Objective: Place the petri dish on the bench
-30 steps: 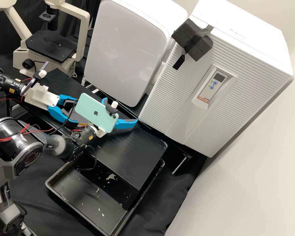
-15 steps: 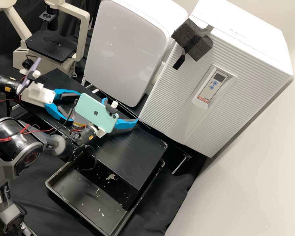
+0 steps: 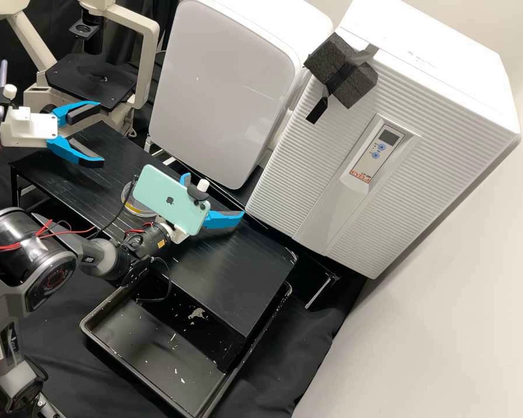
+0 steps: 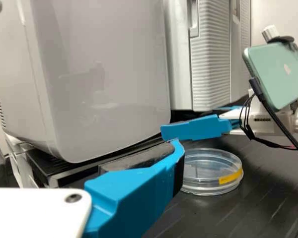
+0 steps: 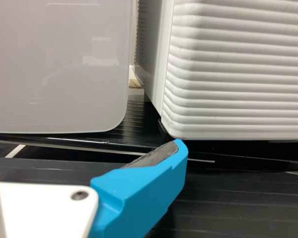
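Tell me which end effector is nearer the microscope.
Left. In the high view, the left end effector hangs open beside the microscope; the right end effector is farther off, toward the ribbed white cabinet.

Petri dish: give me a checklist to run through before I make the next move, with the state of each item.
1. Dish flat on the black bench: ok, it lies level there.
2. Left pincer open and off the dish: ok, its fingers are apart and a gap shows between them and the dish.
3. Right pincer open and empty: ok, nothing sits between its fingers.
4. Whole dish visible from the high view: not ok, the green phone covers part of it.
5. Lid fully seated: cannot tell, the clear walls blend together.
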Controlling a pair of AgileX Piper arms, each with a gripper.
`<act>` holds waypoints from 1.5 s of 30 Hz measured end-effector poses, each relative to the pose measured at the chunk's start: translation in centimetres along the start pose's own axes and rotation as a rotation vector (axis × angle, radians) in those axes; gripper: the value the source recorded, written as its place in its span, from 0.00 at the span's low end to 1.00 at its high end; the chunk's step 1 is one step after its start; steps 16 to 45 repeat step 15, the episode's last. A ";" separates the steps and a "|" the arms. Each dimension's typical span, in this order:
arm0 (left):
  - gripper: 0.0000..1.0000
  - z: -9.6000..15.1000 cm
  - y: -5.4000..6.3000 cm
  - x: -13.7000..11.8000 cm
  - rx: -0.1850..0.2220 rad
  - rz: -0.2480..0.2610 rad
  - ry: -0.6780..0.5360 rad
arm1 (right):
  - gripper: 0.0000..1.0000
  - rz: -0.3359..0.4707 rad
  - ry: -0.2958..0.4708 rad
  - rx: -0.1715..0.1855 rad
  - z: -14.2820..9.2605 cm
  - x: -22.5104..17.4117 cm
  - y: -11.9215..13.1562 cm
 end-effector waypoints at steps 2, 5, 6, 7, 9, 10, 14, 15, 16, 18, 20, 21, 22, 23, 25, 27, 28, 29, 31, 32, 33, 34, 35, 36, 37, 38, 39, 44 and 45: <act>1.00 -0.5 -0.2 -0.4 -0.002 0.015 0.018 | 1.00 0.000 0.000 0.000 0.0 0.0 0.0; 1.00 -1.5 -0.5 -0.8 0.018 0.029 0.068 | 1.00 0.000 0.000 0.000 0.0 0.0 0.0; 1.00 -1.8 -0.6 -0.9 0.018 0.031 0.094 | 1.00 0.000 0.000 0.000 0.0 0.0 0.0; 1.00 -2.1 -0.6 -1.0 0.026 0.034 0.122 | 1.00 0.000 0.000 0.000 0.0 0.0 0.0; 1.00 -2.8 -0.8 -1.3 0.080 0.039 0.204 | 1.00 0.000 0.000 0.000 0.0 0.0 0.0; 1.00 -2.9 -0.7 -1.3 0.100 0.042 0.232 | 1.00 0.000 0.000 0.000 0.0 0.0 0.0; 1.00 -3.5 -0.8 -1.7 0.235 0.031 0.377 | 1.00 0.000 0.000 0.000 0.0 0.0 0.0; 1.00 -3.4 -0.8 -1.7 0.270 0.025 0.387 | 1.00 0.000 0.000 0.000 0.0 0.0 0.0; 1.00 -3.4 -0.8 -1.7 0.270 0.025 0.387 | 1.00 0.000 0.000 0.000 0.0 0.0 0.0; 1.00 -3.4 -0.8 -1.7 0.270 0.025 0.387 | 1.00 0.000 0.000 0.000 0.0 0.0 0.0; 1.00 -3.4 -0.8 -1.7 0.270 0.025 0.387 | 1.00 0.000 0.000 0.000 0.0 0.0 0.0; 1.00 -3.4 -0.8 -1.7 0.270 0.025 0.387 | 1.00 0.000 0.000 0.000 0.0 0.0 0.0; 1.00 -3.4 -0.8 -1.7 0.270 0.025 0.387 | 1.00 0.000 0.000 0.000 0.0 0.0 0.0; 1.00 -3.4 -0.8 -1.7 0.270 0.025 0.387 | 1.00 0.000 0.000 0.000 0.0 0.0 0.0; 1.00 -3.4 -0.8 -1.7 0.270 0.025 0.387 | 1.00 0.000 0.000 0.000 0.0 0.0 0.0; 1.00 -3.4 -0.8 -1.7 0.270 0.025 0.387 | 1.00 0.000 0.000 0.000 0.0 0.0 0.0; 1.00 -3.4 -0.8 -1.7 0.270 0.025 0.387 | 1.00 0.000 0.000 0.000 0.0 0.0 0.0; 1.00 -3.4 -0.8 -1.7 0.270 0.025 0.387 | 1.00 0.000 0.000 0.000 0.0 0.0 0.0; 1.00 -3.4 -0.8 -1.7 0.270 0.025 0.387 | 1.00 0.000 0.000 0.000 0.0 0.0 0.0; 1.00 -3.4 -0.8 -1.7 0.270 0.025 0.387 | 1.00 0.000 0.000 0.000 0.0 0.0 0.0; 1.00 -3.4 -0.8 -1.7 0.270 0.025 0.387 | 1.00 0.000 0.000 0.000 0.0 0.0 0.0; 1.00 -3.4 -0.8 -1.7 0.270 0.025 0.387 | 1.00 0.000 0.000 0.000 0.0 0.0 0.0; 1.00 -3.4 -0.8 -1.7 0.270 0.025 0.387 | 1.00 0.000 0.000 0.000 0.0 0.0 0.0; 1.00 -3.4 -0.8 -1.7 0.270 0.025 0.387 | 1.00 0.000 0.000 0.000 0.0 0.0 0.0; 1.00 -3.4 -0.8 -1.7 0.270 0.025 0.387 | 1.00 0.000 0.000 0.000 0.0 0.0 0.0; 1.00 -3.4 -0.8 -1.7 0.270 0.025 0.387 | 1.00 0.000 0.000 0.000 0.0 0.0 0.0; 1.00 -3.4 -0.8 -1.7 0.270 0.025 0.387 | 1.00 0.000 0.000 0.000 0.0 0.0 0.0; 1.00 -3.4 -0.8 -1.7 0.270 0.025 0.387 | 1.00 0.000 0.000 0.000 0.0 0.0 0.0; 1.00 -3.4 -0.8 -1.7 0.270 0.025 0.387 | 1.00 0.000 0.000 0.000 0.0 0.0 0.0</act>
